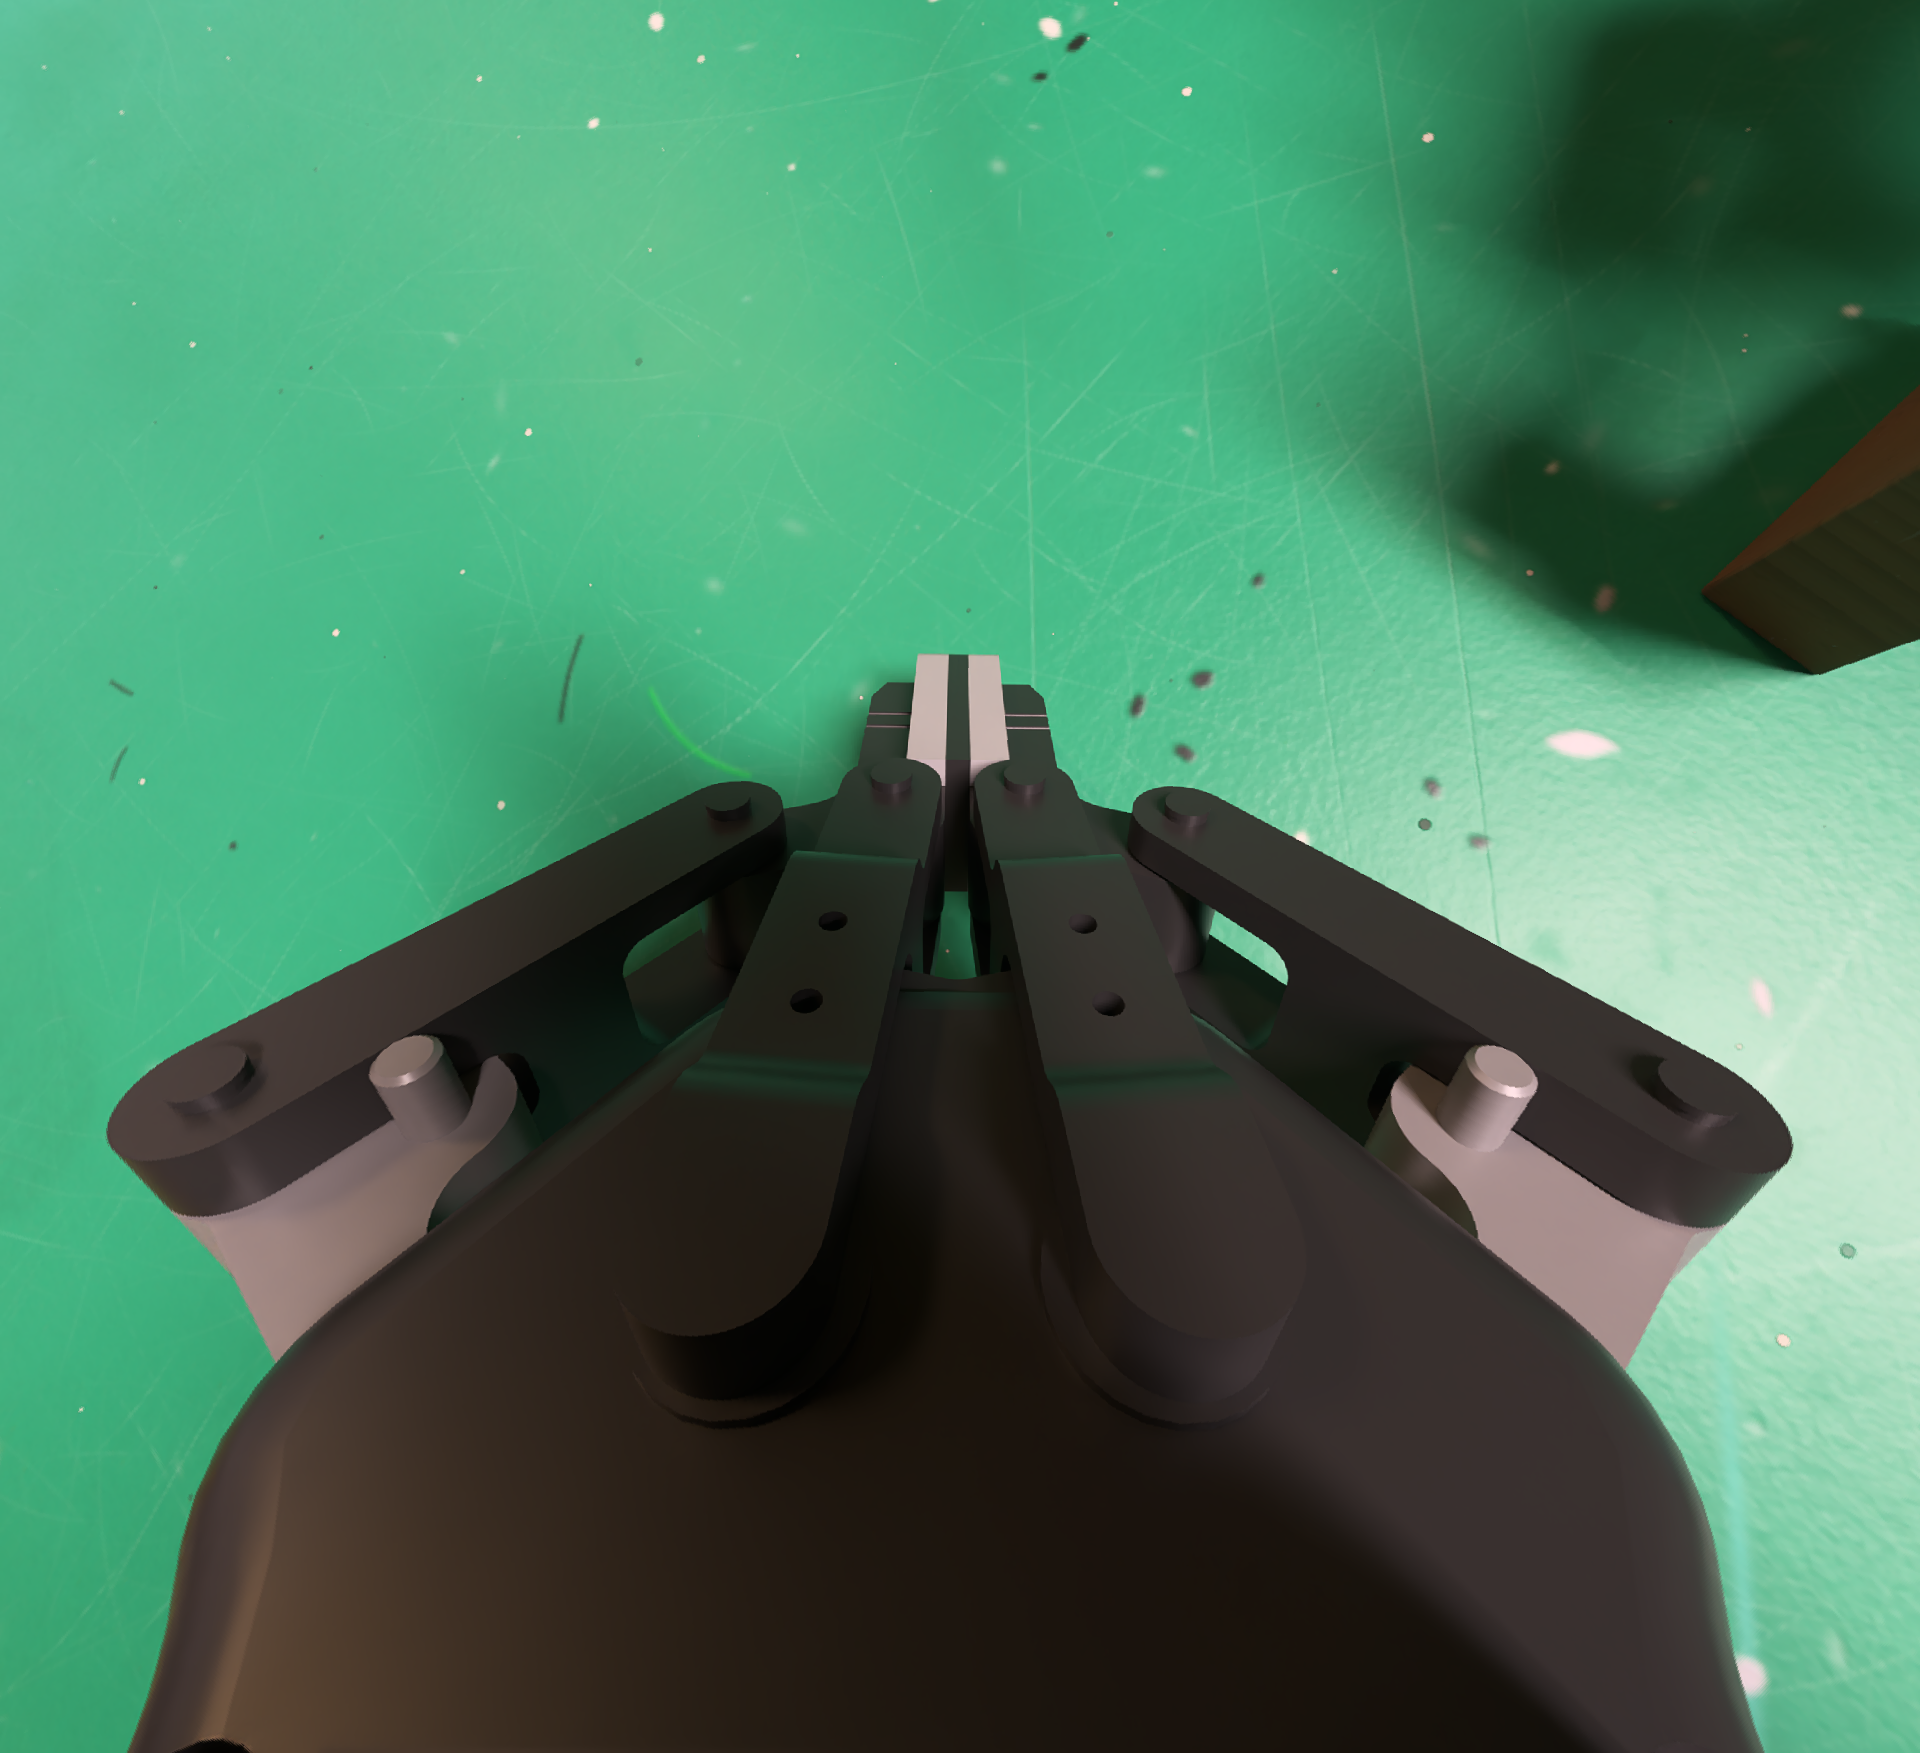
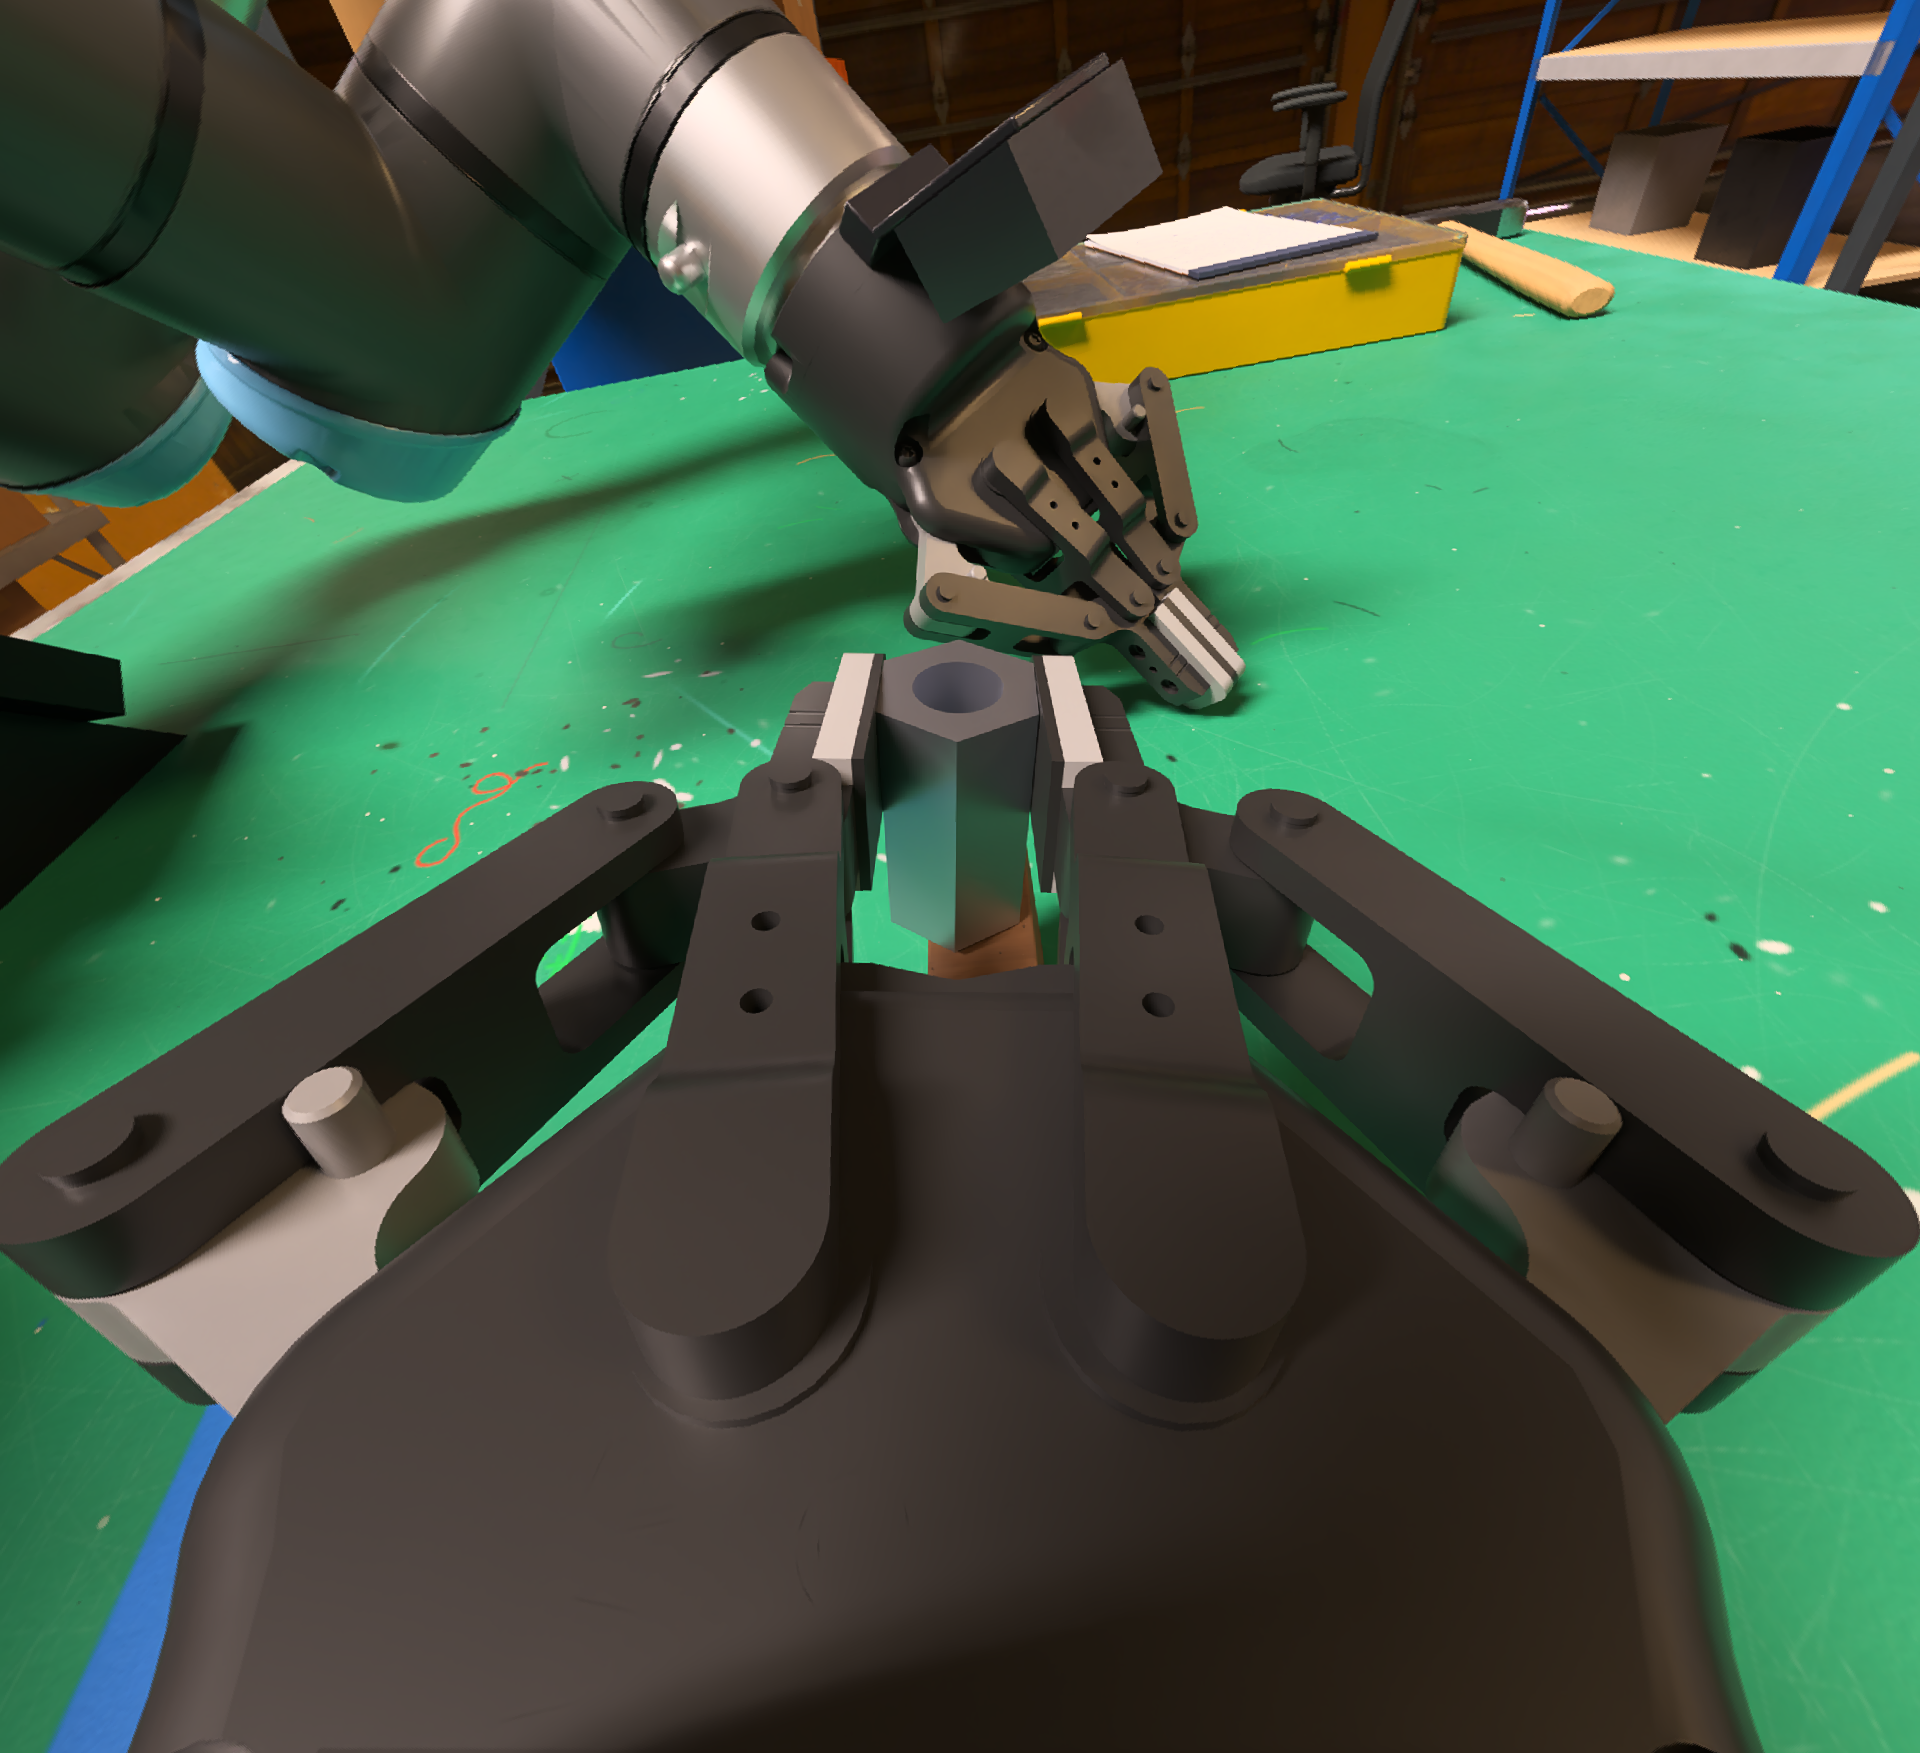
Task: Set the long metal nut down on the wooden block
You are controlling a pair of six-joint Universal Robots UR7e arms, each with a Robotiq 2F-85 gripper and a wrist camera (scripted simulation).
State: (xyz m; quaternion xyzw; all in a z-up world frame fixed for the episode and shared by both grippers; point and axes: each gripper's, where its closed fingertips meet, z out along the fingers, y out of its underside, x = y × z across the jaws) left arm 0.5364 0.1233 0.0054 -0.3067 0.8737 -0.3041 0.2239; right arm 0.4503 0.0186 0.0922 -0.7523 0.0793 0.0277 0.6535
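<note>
Green scuffed counter [image 2: 1558, 560], warehouse shelving behind. Right end effector [image 2: 958, 737] pinching long metal nut [image 2: 951, 820] upright across opposite hex flats, bore facing up. Wooden block [image 2: 977, 955] glimpsed directly beneath nut; contact unclear. Nut likely rigid, heavy for its size, smooth and slippery: flats give surest hold. Left end effector [image 1: 956, 706] pressed together, empty, just beyond nut.

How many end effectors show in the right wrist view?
2: the right end effector in the foreground, shut on the long metal nut; the left end effector beyond, low over the green table.
</note>
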